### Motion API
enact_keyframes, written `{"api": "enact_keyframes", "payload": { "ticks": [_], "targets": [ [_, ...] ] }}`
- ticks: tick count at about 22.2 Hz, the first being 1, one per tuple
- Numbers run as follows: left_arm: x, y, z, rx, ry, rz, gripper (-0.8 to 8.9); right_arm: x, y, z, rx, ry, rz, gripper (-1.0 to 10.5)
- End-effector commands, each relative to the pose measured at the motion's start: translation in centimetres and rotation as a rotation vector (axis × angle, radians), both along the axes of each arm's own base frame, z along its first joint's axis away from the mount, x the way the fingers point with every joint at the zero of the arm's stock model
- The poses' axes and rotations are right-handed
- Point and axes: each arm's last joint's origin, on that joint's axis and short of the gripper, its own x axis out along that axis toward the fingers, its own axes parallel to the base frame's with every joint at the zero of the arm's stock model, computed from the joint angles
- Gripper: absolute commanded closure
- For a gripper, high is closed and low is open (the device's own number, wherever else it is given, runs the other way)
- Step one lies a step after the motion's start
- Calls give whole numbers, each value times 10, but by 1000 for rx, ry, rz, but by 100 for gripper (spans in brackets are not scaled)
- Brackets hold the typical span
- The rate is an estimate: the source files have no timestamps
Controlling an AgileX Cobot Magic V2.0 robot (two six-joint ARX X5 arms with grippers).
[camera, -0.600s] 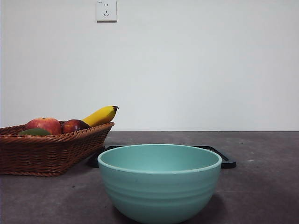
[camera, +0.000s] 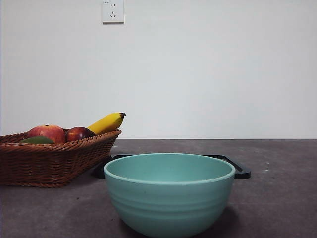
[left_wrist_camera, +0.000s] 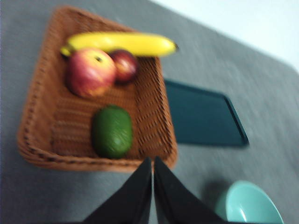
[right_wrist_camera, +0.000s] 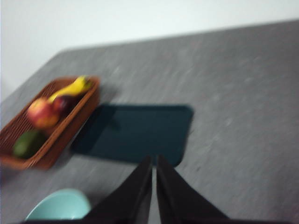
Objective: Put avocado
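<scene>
Left wrist view: the avocado [left_wrist_camera: 111, 131] lay in the basket [left_wrist_camera: 154, 116] near one rim, apart from the apples [left_wrist_camera: 91, 72] and banana [left_wrist_camera: 122, 43]. The left gripper [left_wrist_camera: 153, 169] hung short of the basket, on its near side, jaws pressed together. The right gripper [right_wrist_camera: 154, 169], jaws likewise closed, hung short of the dark tray [right_wrist_camera: 135, 133]. The bowl [camera: 169, 192] stood apart on bare table [camera: 277, 198].
</scene>
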Motion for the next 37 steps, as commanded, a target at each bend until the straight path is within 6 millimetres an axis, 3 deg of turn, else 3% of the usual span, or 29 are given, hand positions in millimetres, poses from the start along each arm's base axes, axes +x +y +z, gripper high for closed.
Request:
{"api": "enact_keyframes", "payload": {
  "ticks": [1,7,12,17,23,26,31,34,37],
  "targets": [
    [0,-1,14,73,-8,-91,804,0,2,15,-53,19,90,938],
    [-3,-7,36,103,79,-231,804,2,9,33,-71,134,248,938],
    [-14,-12,53,117,122,-338,805,0,18,34,-108,245,407,938],
    [-20,-14,54,123,152,-393,805,-8,25,29,-146,298,528,938],
    [-20,-14,54,122,148,-393,800,-8,26,29,-148,294,541,935],
    [-20,-14,54,112,156,-385,716,-8,26,29,-148,294,540,871],
    [-20,-14,54,103,163,-378,420,-8,26,29,-147,295,539,621],
    [-20,-14,54,102,164,-377,342,-8,26,29,-146,297,538,577],
    [-19,-14,55,102,160,-375,343,-8,26,29,-146,296,538,577]
  ]
}}
